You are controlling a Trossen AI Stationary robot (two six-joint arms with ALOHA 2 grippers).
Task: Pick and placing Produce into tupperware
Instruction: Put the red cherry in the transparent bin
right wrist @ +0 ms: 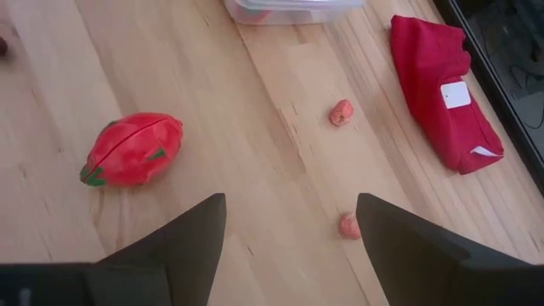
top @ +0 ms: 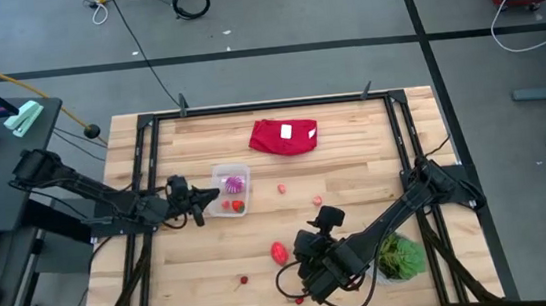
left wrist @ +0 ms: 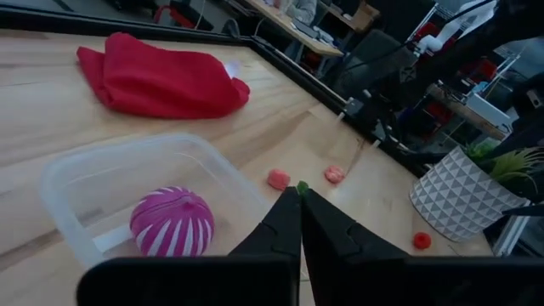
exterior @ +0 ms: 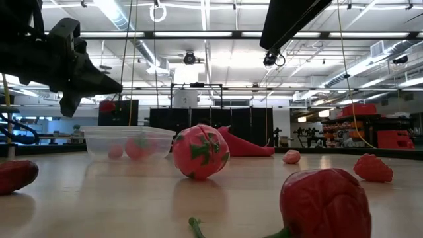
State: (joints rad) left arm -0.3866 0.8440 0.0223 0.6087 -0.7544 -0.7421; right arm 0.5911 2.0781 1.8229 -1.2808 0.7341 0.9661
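**Jaws: left pressed together, right spread wide**

Left gripper (top: 204, 197) hovers at the left rim of the tub (top: 217, 172), jaws pressed together, seemingly empty. Right gripper (top: 298, 272) hangs near the front of the desk (top: 355, 165), jaws spread wide, holding nothing, beside the big red oval fruit (top: 280, 252). Fruit looks light, smooth, hard-shelled, likely slippery; best taken across its narrow middle. Purple piece (left wrist: 172, 223) and a red piece (top: 238, 207) already sit in the tub. Small pink bits (top: 283, 187) lie scattered mid-desk.
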